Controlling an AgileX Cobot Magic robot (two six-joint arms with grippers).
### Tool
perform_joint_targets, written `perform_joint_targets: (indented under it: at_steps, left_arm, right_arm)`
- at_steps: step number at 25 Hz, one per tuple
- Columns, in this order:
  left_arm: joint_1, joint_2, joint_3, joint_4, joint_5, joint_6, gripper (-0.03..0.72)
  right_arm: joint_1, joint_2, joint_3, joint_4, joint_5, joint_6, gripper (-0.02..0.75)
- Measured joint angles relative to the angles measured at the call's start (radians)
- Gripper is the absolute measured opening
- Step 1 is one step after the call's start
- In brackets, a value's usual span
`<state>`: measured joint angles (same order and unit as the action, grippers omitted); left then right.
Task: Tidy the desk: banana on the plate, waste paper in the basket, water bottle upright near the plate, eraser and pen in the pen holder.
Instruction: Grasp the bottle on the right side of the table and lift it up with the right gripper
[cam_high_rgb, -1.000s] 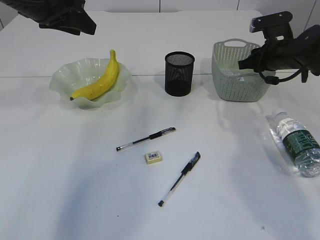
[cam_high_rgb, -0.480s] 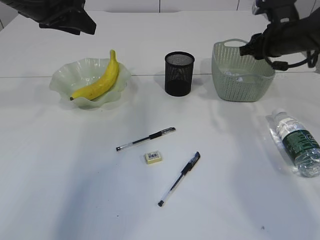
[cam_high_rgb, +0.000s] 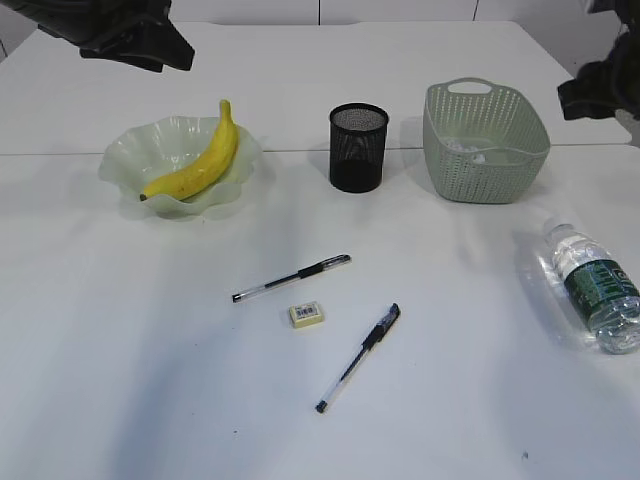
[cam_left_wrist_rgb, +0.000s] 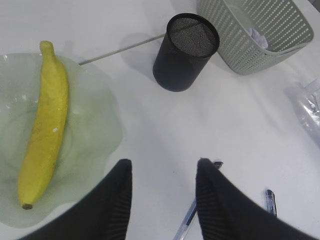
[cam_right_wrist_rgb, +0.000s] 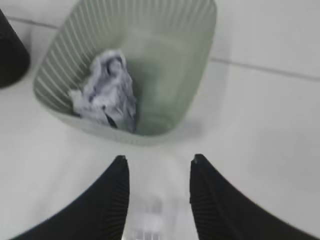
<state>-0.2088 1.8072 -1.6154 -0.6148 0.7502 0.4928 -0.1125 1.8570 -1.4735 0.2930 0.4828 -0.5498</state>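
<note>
Both claws part-open, empty: left claw (cam_left_wrist_rgb: 162, 172) above counter (cam_high_rgb: 150, 350) beside plate (cam_left_wrist_rgb: 105, 125) holding banana (cam_left_wrist_rgb: 45, 130); right claw (cam_right_wrist_rgb: 157, 167) to the right of basket (cam_right_wrist_rgb: 200, 60) with waste paper (cam_right_wrist_rgb: 105, 92) inside. Right arm pulled back from basket since earlier. Water bottle (cam_high_rgb: 595, 290) lying flat.

Along the far part of the desk (cam_high_rgb: 120, 400) stand the plate (cam_high_rgb: 130, 160) with the banana (cam_high_rgb: 200, 160), the pen holder (cam_high_rgb: 358, 147) and the basket (cam_high_rgb: 485, 142), with bare gaps between them wide enough to pass. Mid-desk, two pens (cam_high_rgb: 292, 278) (cam_high_rgb: 360, 357) and the eraser (cam_high_rgb: 306, 314) lie close together. The bottle (cam_high_rgb: 595, 288) lies flat by the right edge. The near-left corner is bare.
</note>
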Motion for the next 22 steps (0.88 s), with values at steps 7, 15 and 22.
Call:
perform_joint_targets:
  at_steps: [7,15,22]
  left_arm:
    - [0.000,0.000,0.000,-0.034,0.008,0.000,0.295]
    - [0.000,0.000,0.000,-0.038,0.034,0.000,0.290]
    - [0.000,-0.002,0.000,-0.038,0.066,0.000,0.287]
  right_arm:
    - [-0.006,-0.003,0.000,-0.221,0.271,0.274,0.362]
    - [-0.006,-0.003,0.000,-0.228,0.437,0.301,0.364]
    - [-0.006,-0.003,0.000,-0.206,0.511,0.331,0.370]
